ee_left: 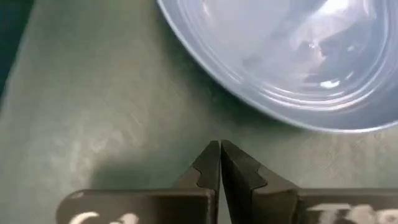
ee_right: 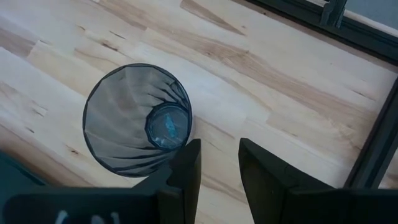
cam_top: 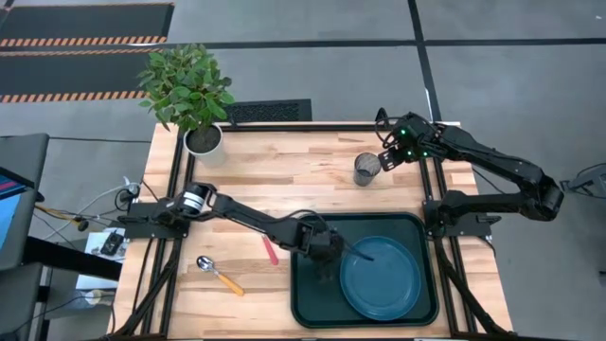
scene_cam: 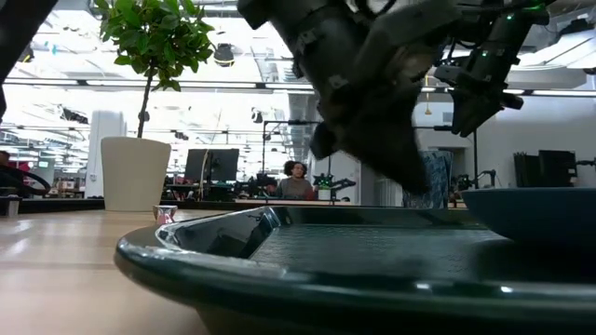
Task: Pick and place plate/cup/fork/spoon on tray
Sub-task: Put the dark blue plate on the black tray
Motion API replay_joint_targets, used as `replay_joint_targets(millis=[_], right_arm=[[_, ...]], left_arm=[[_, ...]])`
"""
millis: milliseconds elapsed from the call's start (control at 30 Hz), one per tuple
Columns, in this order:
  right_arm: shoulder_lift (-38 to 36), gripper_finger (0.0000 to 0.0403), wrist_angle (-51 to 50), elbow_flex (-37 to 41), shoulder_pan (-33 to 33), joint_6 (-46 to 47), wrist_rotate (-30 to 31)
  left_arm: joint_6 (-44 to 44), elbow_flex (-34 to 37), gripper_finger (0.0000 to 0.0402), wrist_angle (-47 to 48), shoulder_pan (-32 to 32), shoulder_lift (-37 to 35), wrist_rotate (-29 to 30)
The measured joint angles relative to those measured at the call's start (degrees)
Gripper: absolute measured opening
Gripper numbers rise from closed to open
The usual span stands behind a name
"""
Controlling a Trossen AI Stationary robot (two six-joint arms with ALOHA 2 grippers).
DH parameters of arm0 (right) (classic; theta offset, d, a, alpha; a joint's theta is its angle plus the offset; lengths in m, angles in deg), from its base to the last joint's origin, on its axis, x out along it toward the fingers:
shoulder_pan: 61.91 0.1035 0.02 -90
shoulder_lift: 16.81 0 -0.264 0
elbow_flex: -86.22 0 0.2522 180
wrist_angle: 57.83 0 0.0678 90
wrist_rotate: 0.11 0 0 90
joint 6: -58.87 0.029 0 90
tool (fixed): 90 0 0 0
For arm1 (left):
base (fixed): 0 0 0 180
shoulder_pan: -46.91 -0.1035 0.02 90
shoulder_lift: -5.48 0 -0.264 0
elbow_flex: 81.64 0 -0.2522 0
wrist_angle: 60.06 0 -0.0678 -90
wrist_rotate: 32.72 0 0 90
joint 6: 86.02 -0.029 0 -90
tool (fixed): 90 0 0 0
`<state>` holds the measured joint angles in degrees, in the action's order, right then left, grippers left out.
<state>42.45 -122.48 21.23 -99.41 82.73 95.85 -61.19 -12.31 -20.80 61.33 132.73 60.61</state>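
Observation:
The dark green tray (cam_top: 312,303) lies at the table's near right, with the teal-blue plate (cam_top: 383,279) resting flat in its right half. My left gripper (cam_top: 336,258) is shut with nothing between its fingers (ee_left: 221,155), slanting down over the tray's floor (ee_left: 93,112) just left of the plate's rim (ee_left: 249,99). The fork (cam_top: 270,250) and the spoon (cam_top: 219,274) lie on the wood left of the tray. The smoky cup (cam_top: 366,169) stands upright at the far right. My right gripper (cam_top: 390,159) hangs open above and beside it (ee_right: 217,158).
A potted plant (cam_top: 194,99) in a white pot stands at the table's far left corner. Bare wood lies between the cup and the tray. In the low view the tray's rim (scene_cam: 279,270) fills the foreground, and people sit in the room behind.

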Motion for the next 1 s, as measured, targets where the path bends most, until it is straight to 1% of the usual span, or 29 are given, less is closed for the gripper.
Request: replay_joint_targets(millis=[267,467,633,833,1000], right_arm=[[0.0,0.0134,0.6,0.0,0.4,0.1,0.0],[0.0,0.0133,0.5,0.0,0.4,0.1,0.0],[0.0,0.0134,0.6,0.0,0.4,0.1,0.0],[0.0,0.0134,0.5,0.0,0.5,0.1,0.0],[0.0,0.0134,0.6,0.0,0.7,0.1,0.0]], left_arm=[[1.4,0.0,0.0,-6.5,0.0,0.5,-0.1],[2.5,0.0,0.0,-7.1,-0.2,1.4,-0.6],[3.3,0.0,0.0,-9.8,-0.2,3.0,-0.9],[4.0,0.0,0.0,-15.4,-0.6,3.3,-0.6],[4.6,0.0,0.0,-18.9,-1.0,3.3,-1.5]])
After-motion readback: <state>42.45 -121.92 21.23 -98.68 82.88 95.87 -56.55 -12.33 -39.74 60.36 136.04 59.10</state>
